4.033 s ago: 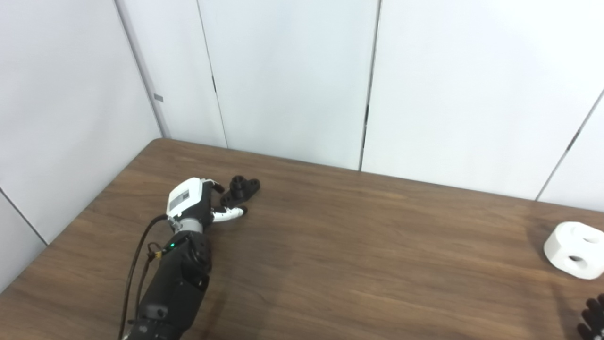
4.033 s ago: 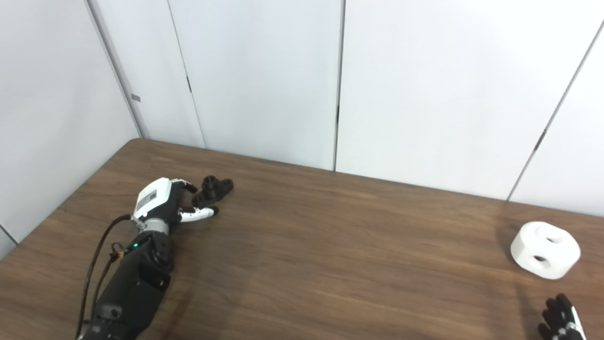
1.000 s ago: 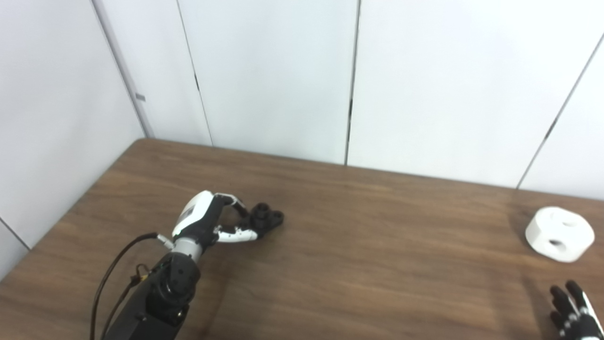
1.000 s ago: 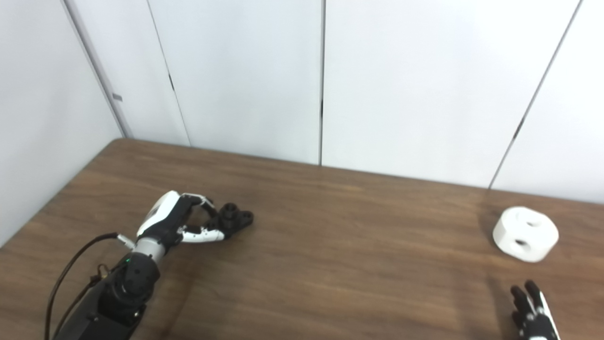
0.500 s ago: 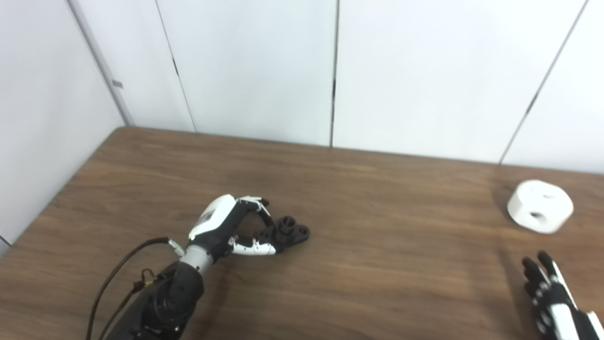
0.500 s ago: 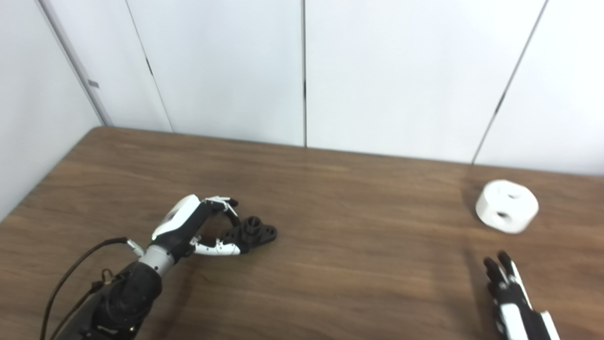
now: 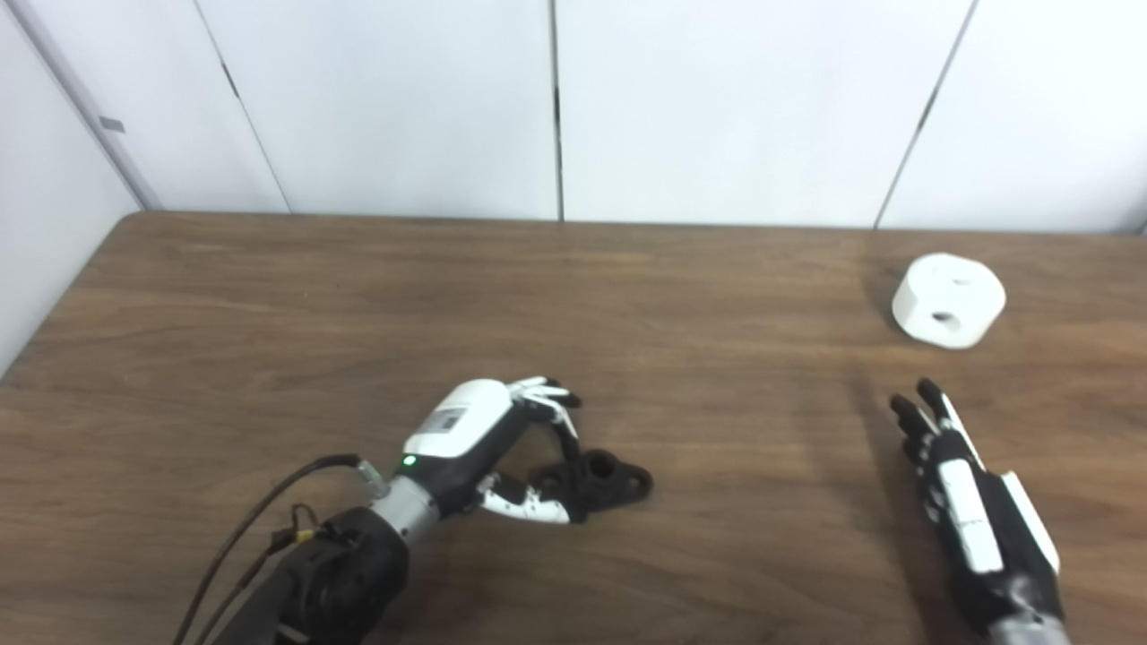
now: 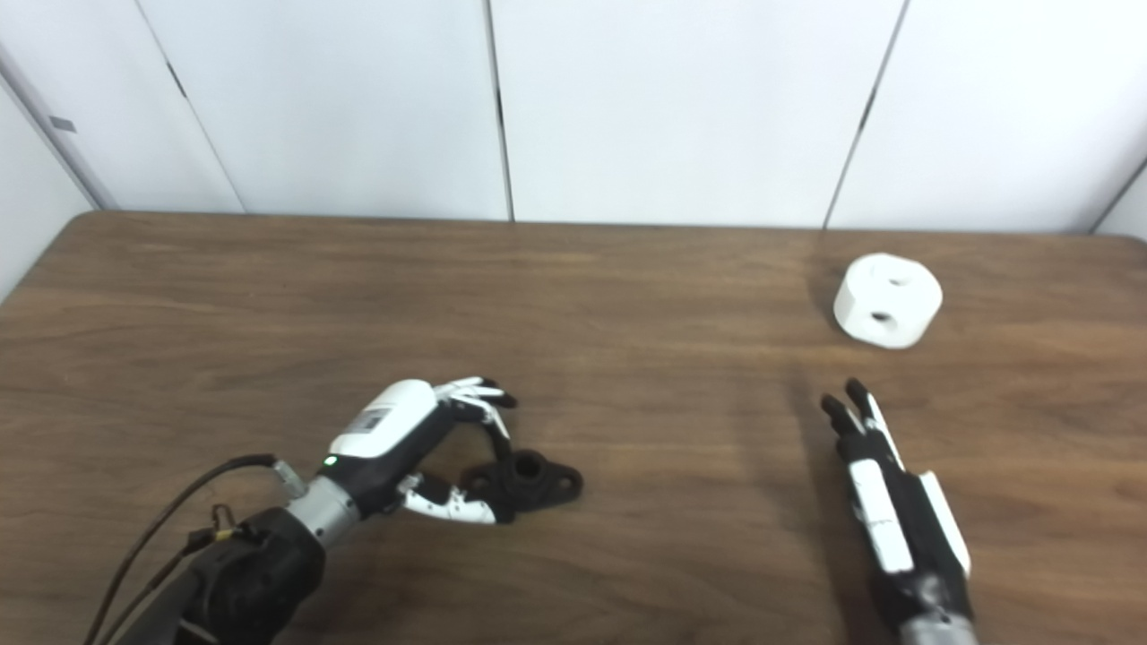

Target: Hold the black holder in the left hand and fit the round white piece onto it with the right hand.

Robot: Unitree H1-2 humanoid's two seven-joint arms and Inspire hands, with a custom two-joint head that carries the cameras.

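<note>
While the black holder (image 7: 602,478) sits low over the table (image 7: 269,296), pinched between the thumb and curled fingers (image 7: 547,399) of the left hand (image 7: 488,439), the hold is only at its near end, and whether it rests on the wood or is just lifted cannot be told.

Risks, as judged:
- Holder twisting or slipping out of the pinch once the white piece presses on it; cause, a shallow hold at one end only.
- Round white piece (image 7: 948,298) rolling or sliding off toward the far right edge; cause, a flat, extended right hand (image 7: 963,488) nudging it before the fingers wrap it.
- Holes in the white piece missing the holder's raised boss; cause, the two parts being well apart and not yet aligned.

Right hand: fingers straight and close together, holding nothing, pointing toward the white piece, near it but not touching.

Count:
- Black holder: one, left of centre.
- Round white piece: one, far right, lying on the table.
- Hands: two.
- Table: one.
</note>
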